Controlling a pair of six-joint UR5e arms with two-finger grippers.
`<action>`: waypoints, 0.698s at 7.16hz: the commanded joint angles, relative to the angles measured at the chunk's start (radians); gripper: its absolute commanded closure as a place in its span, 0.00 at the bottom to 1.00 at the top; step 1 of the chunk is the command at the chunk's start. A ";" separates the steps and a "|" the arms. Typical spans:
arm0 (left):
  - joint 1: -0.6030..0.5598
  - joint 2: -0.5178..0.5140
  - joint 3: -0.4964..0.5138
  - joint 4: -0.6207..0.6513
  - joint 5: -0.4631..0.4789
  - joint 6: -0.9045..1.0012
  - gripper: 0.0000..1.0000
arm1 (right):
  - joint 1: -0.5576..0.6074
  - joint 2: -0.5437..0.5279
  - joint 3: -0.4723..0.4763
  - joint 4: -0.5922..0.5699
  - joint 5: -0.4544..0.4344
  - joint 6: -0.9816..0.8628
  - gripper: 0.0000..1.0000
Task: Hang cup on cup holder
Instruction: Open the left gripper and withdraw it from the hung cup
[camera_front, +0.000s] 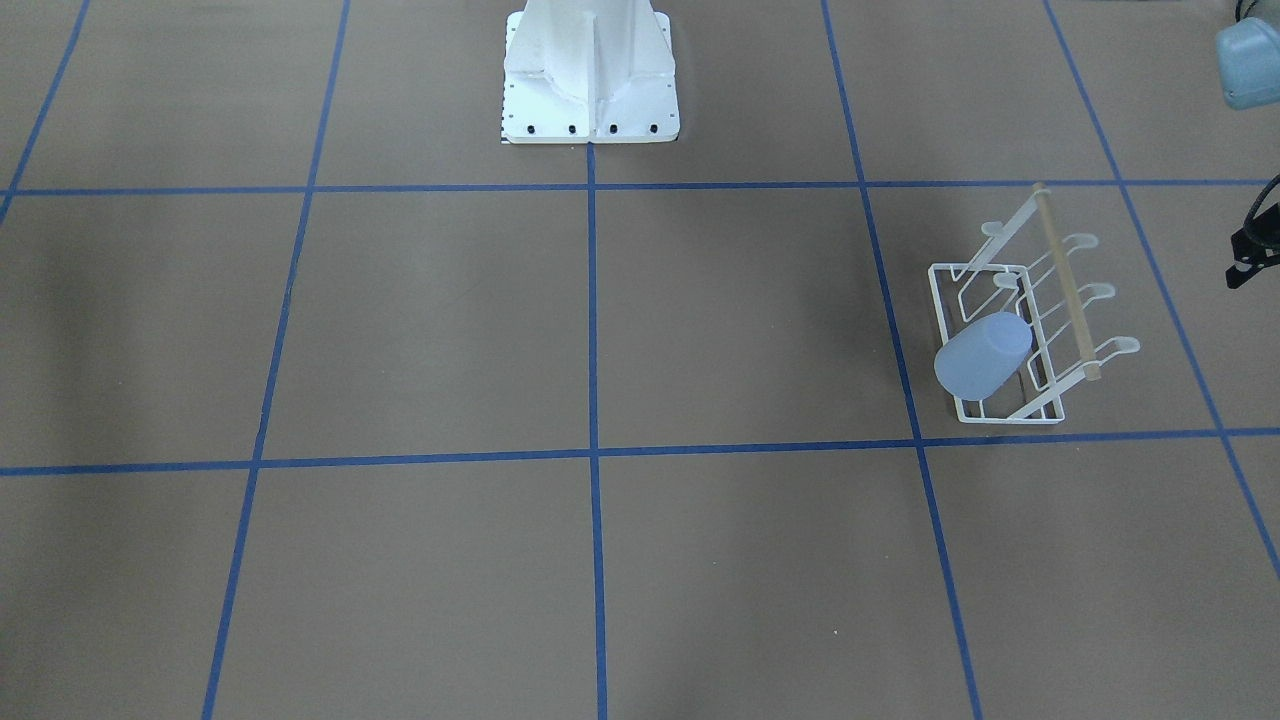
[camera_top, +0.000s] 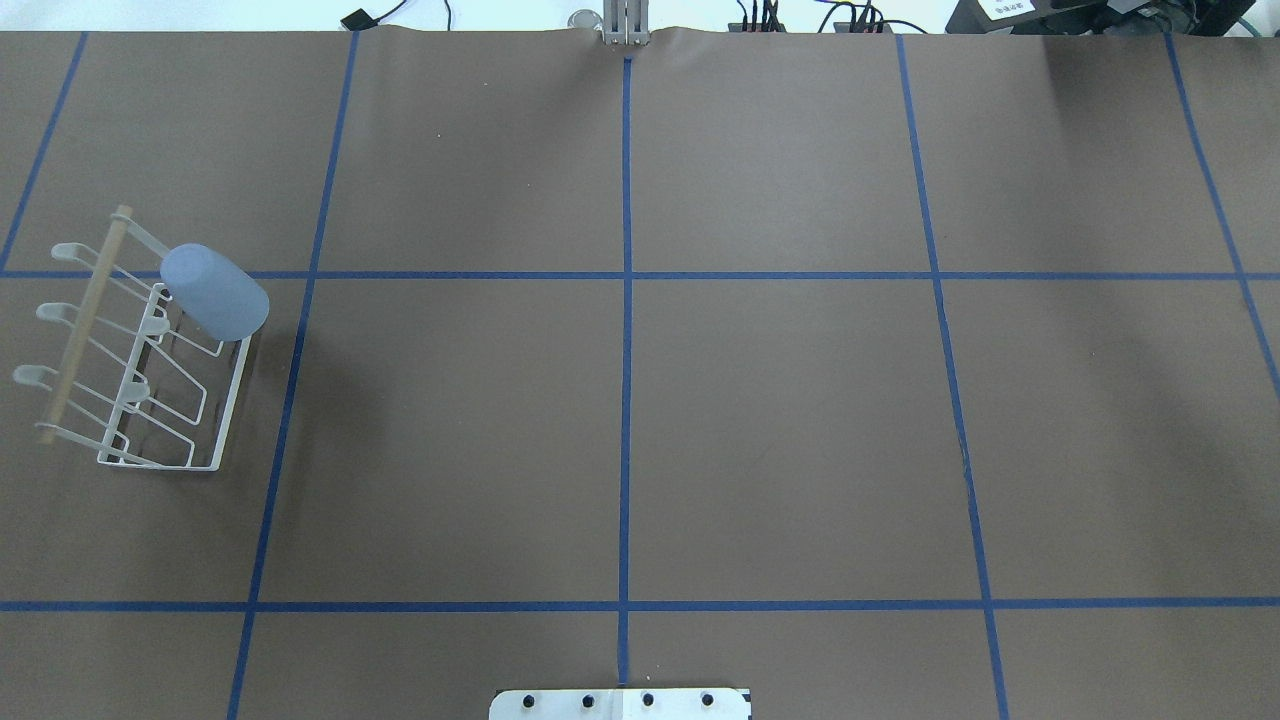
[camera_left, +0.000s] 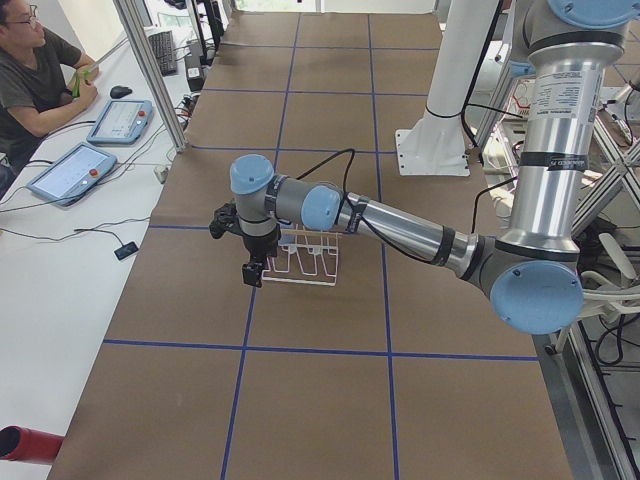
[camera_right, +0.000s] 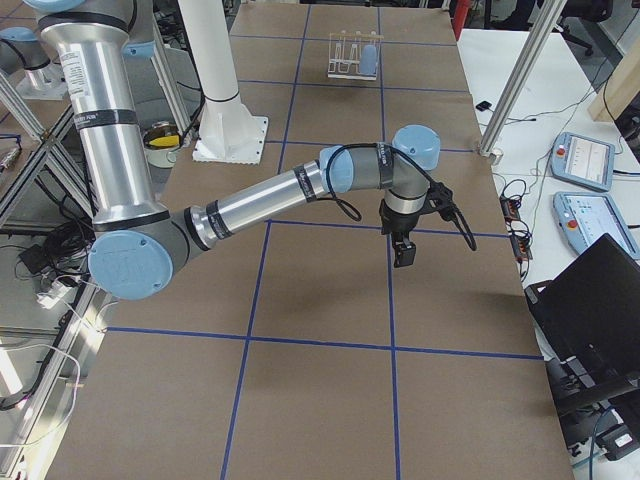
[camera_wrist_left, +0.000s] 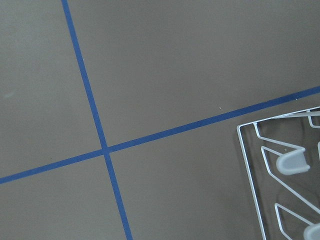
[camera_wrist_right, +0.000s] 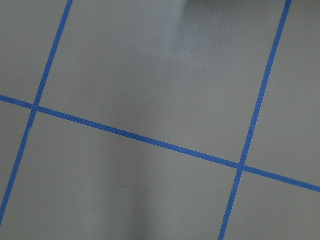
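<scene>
As cup (camera_front: 983, 358) hangs on cup holder (camera_front: 1067, 285), left claw (camera_left: 253, 275) near, state unclear, pedestal (camera_front: 590, 70) apart

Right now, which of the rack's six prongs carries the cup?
The end prong farthest from the robot, on the rack's table-centre side; the cup covers it, the other five are bare.

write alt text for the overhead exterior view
A pale blue cup hangs on an end prong of a white wire cup holder at the left of a brown table gridded with blue tape. No robot arm shows; a white pedestal base sits at the bottom edge.
</scene>
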 joint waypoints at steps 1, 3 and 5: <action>-0.055 -0.007 -0.004 0.115 -0.124 0.039 0.02 | -0.015 -0.008 -0.016 -0.005 -0.005 0.013 0.00; -0.081 0.001 -0.014 0.118 -0.118 0.041 0.02 | -0.015 -0.011 -0.022 -0.006 -0.002 0.016 0.00; -0.080 0.024 -0.005 0.109 -0.123 0.042 0.02 | -0.015 -0.052 -0.050 0.009 -0.002 -0.002 0.00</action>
